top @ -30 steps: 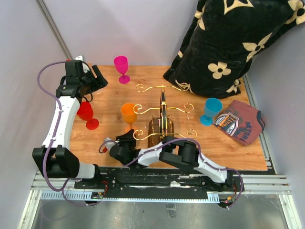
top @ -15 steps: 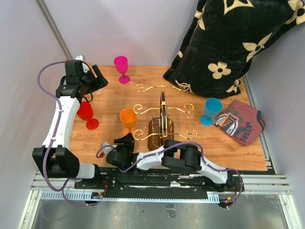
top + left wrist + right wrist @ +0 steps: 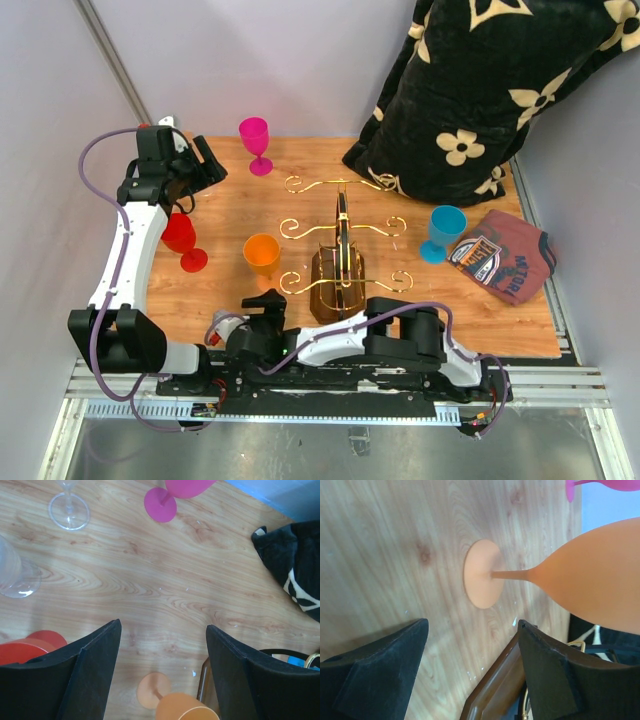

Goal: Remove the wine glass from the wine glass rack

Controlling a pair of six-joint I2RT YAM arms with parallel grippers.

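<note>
Orange plastic wine glass (image 3: 262, 252) off the gold wire glass rack (image 3: 343, 235), upright on the wooden table (image 3: 240, 200) just beside it, right gripper (image 3: 470, 625) and left gripper (image 3: 163, 627) both wide apart, gripping nothing, so looks all done.

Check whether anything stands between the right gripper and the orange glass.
Nothing visible does. The right gripper, open, faces the orange glass, which stands upright on the table left of the rack. Only bare wood lies between it and the glass's foot; the rack's base sits off to one side.
</note>
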